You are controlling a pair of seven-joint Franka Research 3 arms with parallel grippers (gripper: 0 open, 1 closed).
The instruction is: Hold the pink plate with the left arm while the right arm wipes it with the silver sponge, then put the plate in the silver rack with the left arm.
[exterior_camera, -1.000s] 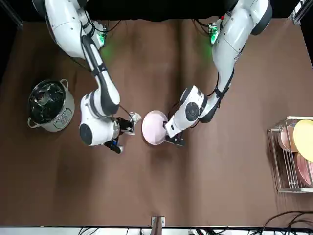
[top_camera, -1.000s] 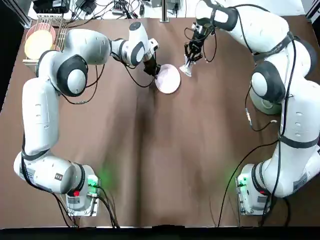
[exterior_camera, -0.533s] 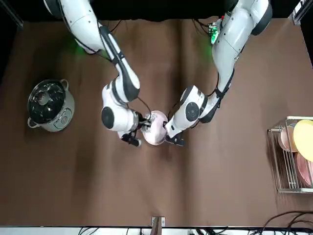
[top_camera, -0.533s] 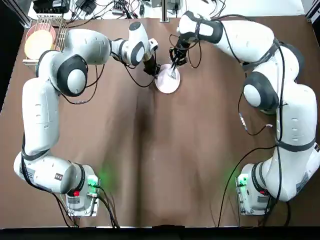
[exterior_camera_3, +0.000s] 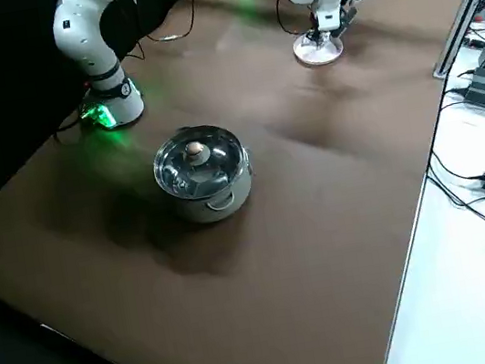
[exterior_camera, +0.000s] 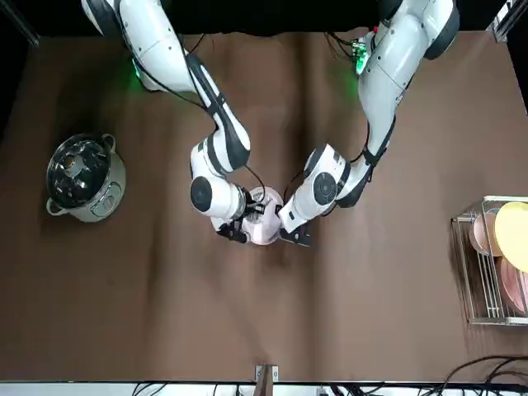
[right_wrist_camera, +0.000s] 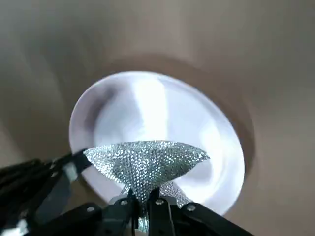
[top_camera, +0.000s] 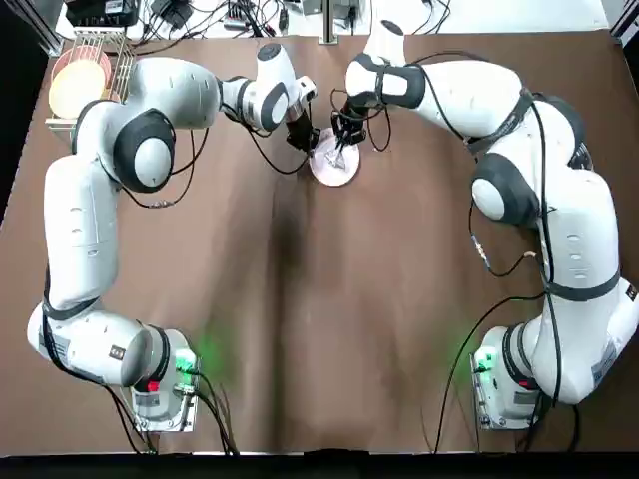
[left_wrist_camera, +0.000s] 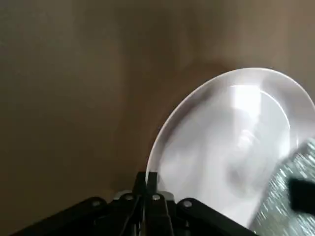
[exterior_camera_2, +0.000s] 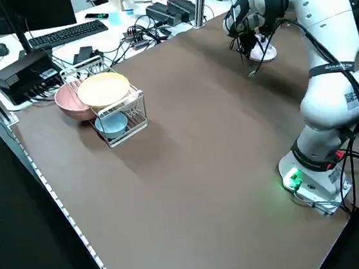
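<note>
One sponge (right_wrist_camera: pixel 145 164) pinched in right end effector (right_wrist_camera: pixel 146 196)

Near your right arm's side of surface (exterior_camera: pixel 247 330): big steel pot (exterior_camera_3: pixel 204 174), glass lid (exterior_camera_3: pixel 198 162) on top, side handles showing. Far corner on your left: orange-yellow dish (exterior_camera_2: pixel 103 89) lying nearly flat, pink bowl (exterior_camera_2: pixel 74 101) beside it, small teal bowl (exterior_camera_2: pixel 111 125) below dish. Past surface's far edge, you have white desk (exterior_camera_2: pixel 117 41) with black keyboard (exterior_camera_2: pixel 69 34), mouse (exterior_camera_2: pixel 1 49), monitor (exterior_camera_2: pixel 20 13), black box (exterior_camera_2: pixel 27 77), tangled cables (exterior_camera_2: pixel 145 33). Metal post (exterior_camera_2: pixel 200 1) stands at surface's edge.
</note>
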